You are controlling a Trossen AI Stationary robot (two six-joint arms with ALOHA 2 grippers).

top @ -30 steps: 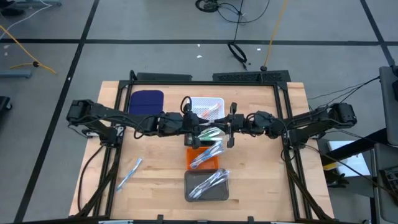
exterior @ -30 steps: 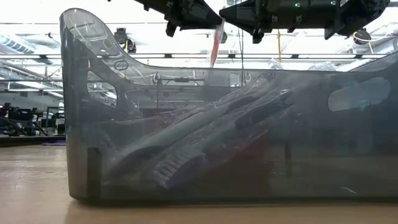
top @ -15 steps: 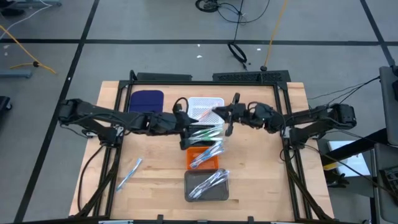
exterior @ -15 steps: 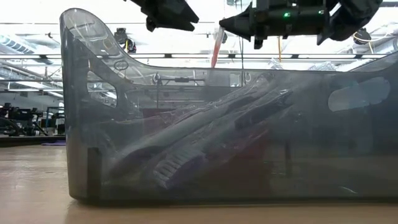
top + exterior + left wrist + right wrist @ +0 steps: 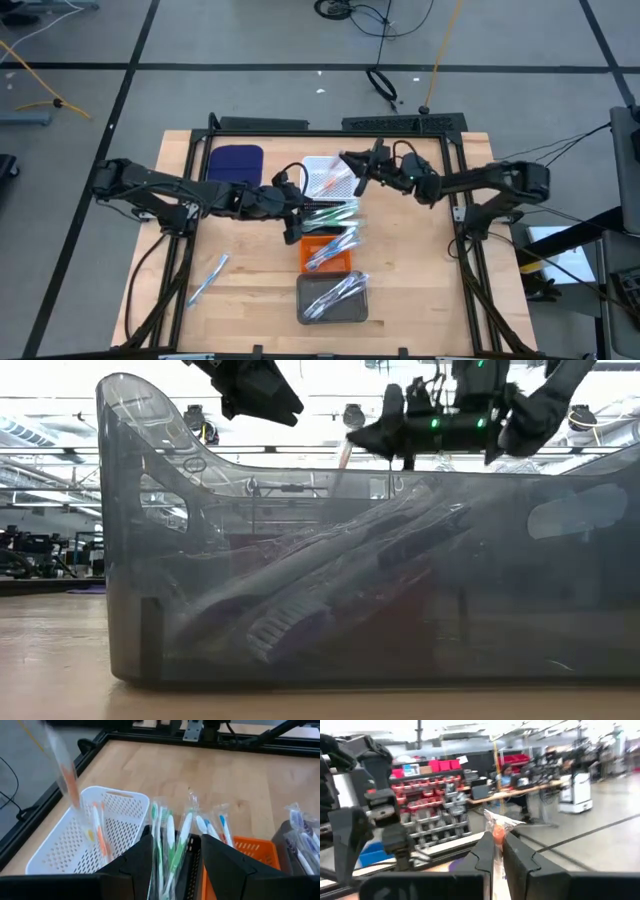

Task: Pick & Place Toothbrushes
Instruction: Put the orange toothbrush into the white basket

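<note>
My right gripper (image 5: pixel 358 172) is shut on a clear-wrapped toothbrush with an orange part (image 5: pixel 498 833), above the white tray (image 5: pixel 322 166). In the left wrist view this toothbrush (image 5: pixel 65 770) hangs blurred over that tray (image 5: pixel 60 855). My left gripper (image 5: pixel 300 212) stands open above the black tray of green toothbrushes (image 5: pixel 332 213). These green toothbrushes (image 5: pixel 167 837) show between its fingers, and it touches none of them. More toothbrushes lie in the orange tray (image 5: pixel 312 262) and the grey tray (image 5: pixel 300 300). My right gripper pinches the wrapped toothbrush near one end of its wrapper (image 5: pixel 496 822) between its two fingers. The fingers come from the table's right side, about level and tipped slightly up. The toothbrush (image 5: pixel 339 463) hangs slanting below them, clear of the white tray.
A dark blue pad (image 5: pixel 235 163) lies at the far left. One loose wrapped toothbrush (image 5: pixel 207 278) lies on the bare wood near the left. In the low view the grey tray's wall (image 5: pixel 140 560) fills most of the picture. A black frame (image 5: pixel 200 150) borders the table.
A second ago both grippers met over the black tray with the toothbrush between them. My left gripper has drawn back toward the table's left edge, away from the toothbrush. My right gripper has swung toward the far edge and carried the toothbrush over the white tray.
</note>
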